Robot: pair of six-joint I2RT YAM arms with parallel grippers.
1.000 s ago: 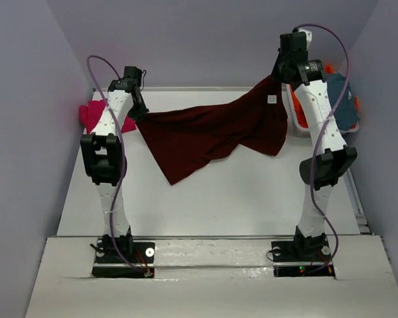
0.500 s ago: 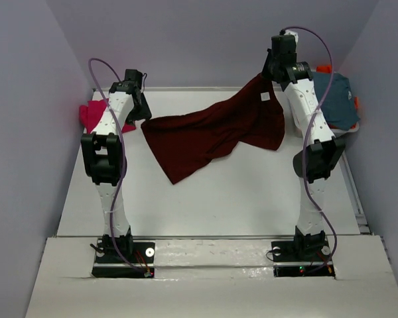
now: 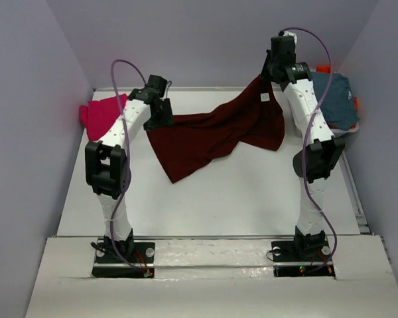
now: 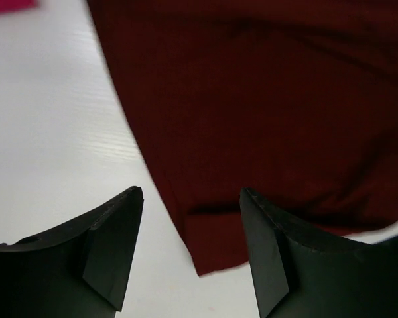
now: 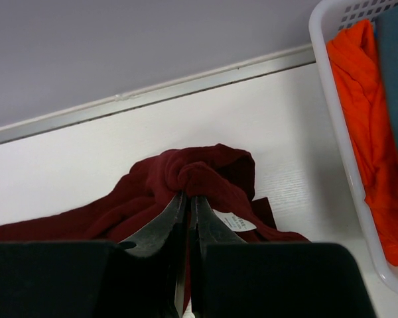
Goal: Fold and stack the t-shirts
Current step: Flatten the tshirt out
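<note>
A white surface (image 3: 239, 192) enclosed by pale lilac walls (image 3: 205, 40) carries the work. The dark maroon t-shirt (image 3: 205, 136) lies across the far middle of the surface. Its left end rests flat, and its right end is lifted high at the right rear.

The right tool (image 5: 188, 199) is fully closed on a bunched fold of the lifted end. A white label (image 5: 233, 222) shows just beside the pinch point. From this tool the cloth hangs in a slanting drape down to the surface.

The left tool (image 4: 191, 195) stands wide apart with nothing between its fingers, above the left edge of the dark maroon t-shirt. Whether a finger touches the cloth cannot be determined.

The magenta-pink t-shirt (image 3: 99, 112) lies at the far left edge of the surface, apart from the maroon one. A white basket (image 5: 320, 33) at the far right holds an orange garment (image 5: 365, 119) and a grey-blue garment (image 3: 335, 99).
</note>
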